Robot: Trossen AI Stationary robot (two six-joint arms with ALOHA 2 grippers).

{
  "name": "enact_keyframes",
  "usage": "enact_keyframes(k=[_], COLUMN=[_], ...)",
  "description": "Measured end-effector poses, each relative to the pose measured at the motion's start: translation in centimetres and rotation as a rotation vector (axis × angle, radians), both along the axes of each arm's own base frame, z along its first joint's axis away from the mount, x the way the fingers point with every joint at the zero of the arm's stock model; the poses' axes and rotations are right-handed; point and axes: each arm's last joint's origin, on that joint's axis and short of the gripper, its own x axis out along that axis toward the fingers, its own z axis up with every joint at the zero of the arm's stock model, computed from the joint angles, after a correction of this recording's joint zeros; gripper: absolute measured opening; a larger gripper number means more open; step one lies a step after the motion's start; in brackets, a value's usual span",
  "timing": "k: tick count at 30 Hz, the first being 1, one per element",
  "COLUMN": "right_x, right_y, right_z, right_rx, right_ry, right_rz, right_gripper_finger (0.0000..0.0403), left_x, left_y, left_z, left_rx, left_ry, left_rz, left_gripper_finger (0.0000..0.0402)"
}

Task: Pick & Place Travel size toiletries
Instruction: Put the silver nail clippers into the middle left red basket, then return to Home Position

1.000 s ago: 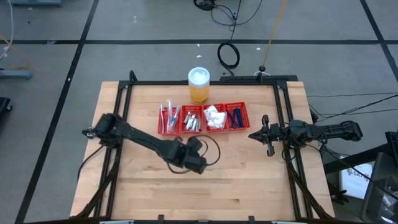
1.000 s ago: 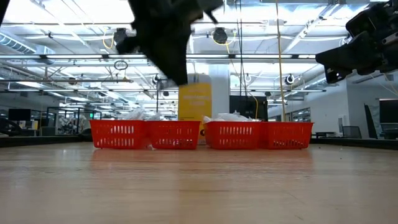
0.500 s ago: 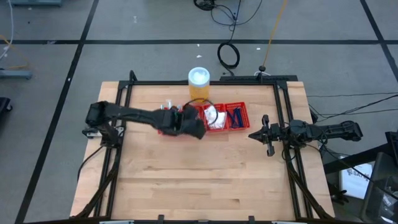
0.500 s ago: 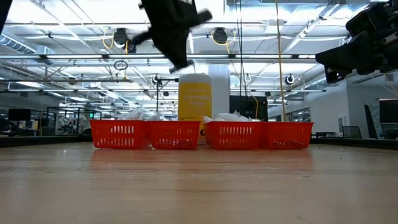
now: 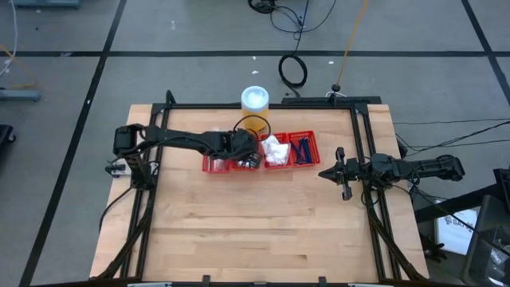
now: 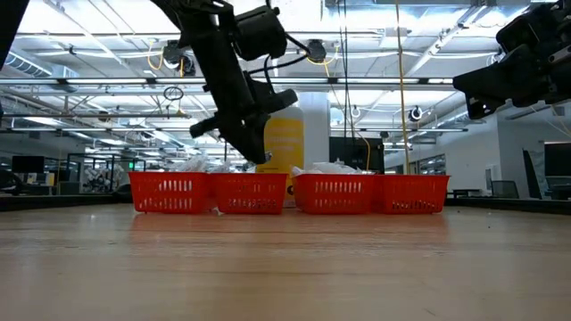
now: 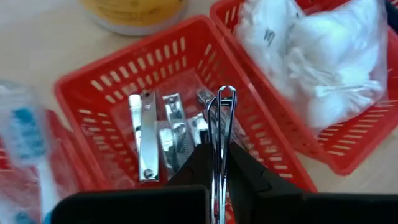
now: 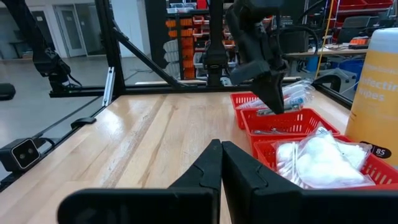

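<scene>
Left wrist view: the left gripper has its two dark fingers pressed together on a silvery nail clipper, which stands out lengthwise past the fingertips, its long axis in line with the fingers and its rounded free end pointing away from the wrist. It hangs over a red basket compartment in which several more silvery clippers lie, mostly lengthwise along the compartment. The neighbouring compartment holds white crinkly packets, and on the other side a blue and white stick in clear wrap shows, blurred. In the high view the left arm reaches from the table's left edge across to the red four-compartment tray, with its gripper over the second compartment from the left, just in front of the orange jar with white lid. In the low view that arm slants down toward the row of baskets with its tip just above their rims. The right gripper waits near the table's right edge, well apart from the tray; in the right wrist view its fingers are closed together, holding nothing.
</scene>
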Motion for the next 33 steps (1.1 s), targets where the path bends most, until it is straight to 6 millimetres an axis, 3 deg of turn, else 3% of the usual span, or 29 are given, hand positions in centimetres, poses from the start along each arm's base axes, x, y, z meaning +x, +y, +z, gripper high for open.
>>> enact_keyframes(k=[7,16,20,24,28,33], right_x=[0.0,0.0,0.0,0.0,0.0,0.0], right_y=[0.0,0.0,0.0,0.0,0.0,0.0], right_z=[0.0,0.0,0.0,-0.1,-0.3,-0.1], right_rx=[0.003,0.003,0.006,0.013,0.020,0.008], right_ry=[0.000,0.000,0.001,0.009,0.035,0.017], right_rz=[0.000,0.000,0.000,0.001,0.002,0.001], right_gripper_finger=[0.0000,0.0000,0.0000,0.0000,0.0000,0.0000], left_x=[0.1,0.0,-0.5,-1.7,-4.6,-9.7], left_y=[-0.1,0.5,0.4,-3.0,-7.9,-12.0], left_z=[-0.1,0.1,2.0,5.9,10.1,11.0], left_rx=[0.004,0.018,-0.071,0.126,0.352,0.537], left_ry=[-0.008,-0.005,-0.055,-0.106,-0.163,-0.191], left_rz=[-0.049,-0.077,-0.197,-0.353,-0.518,-0.556], left_gripper_finger=[0.0058,0.0216,0.0271,0.0306,0.0327,0.0342])
